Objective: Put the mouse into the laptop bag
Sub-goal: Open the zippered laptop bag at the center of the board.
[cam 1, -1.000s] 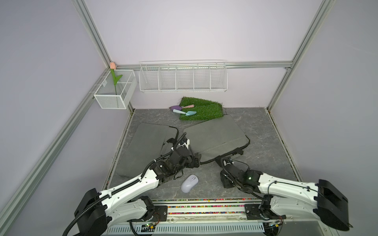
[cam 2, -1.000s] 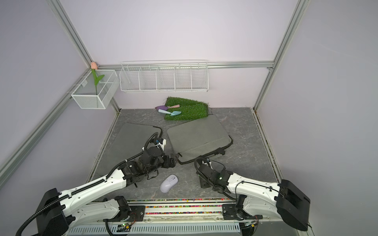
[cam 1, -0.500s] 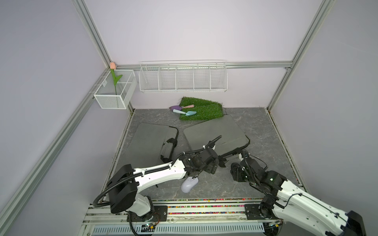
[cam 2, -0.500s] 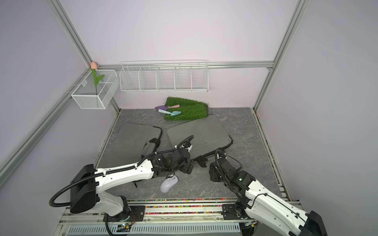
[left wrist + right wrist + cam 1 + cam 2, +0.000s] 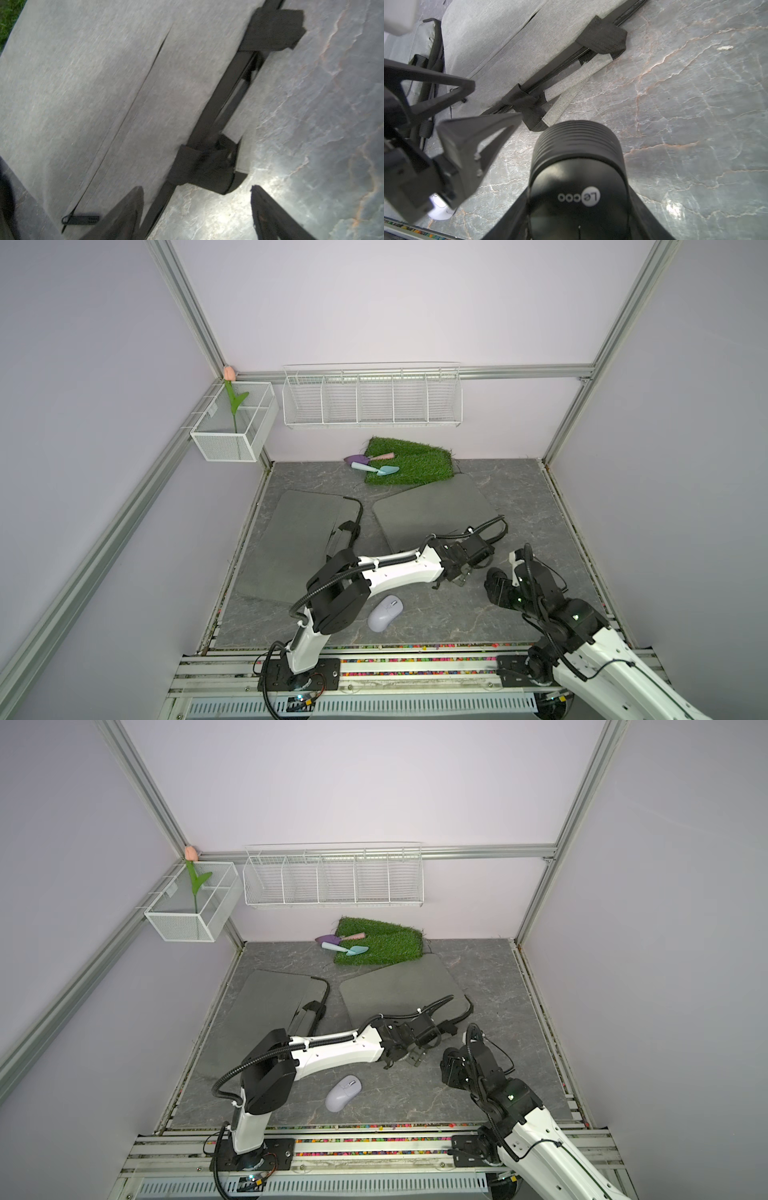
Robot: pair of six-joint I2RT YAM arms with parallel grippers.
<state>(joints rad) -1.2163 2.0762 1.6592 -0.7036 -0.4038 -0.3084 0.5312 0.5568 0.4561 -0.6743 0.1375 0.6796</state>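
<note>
Your left gripper [image 5: 196,189] is spread wide with nothing in it. It's low over the table [image 5: 540,497] at the near edge of the right bag [image 5: 432,510], fingers just short of the black handle tab [image 5: 207,166]. Your right gripper [image 5: 498,587] is clamped on a black object [image 5: 578,166], just right of the left one. The mouse [image 5: 385,612] lies on the table on the near side, apart from both bags. The left bag [image 5: 297,539] lies flat.

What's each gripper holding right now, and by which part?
Right gripper grips a black Lecoo-marked object by its sides, at the logo end. Left gripper is open, holding nothing.
</note>
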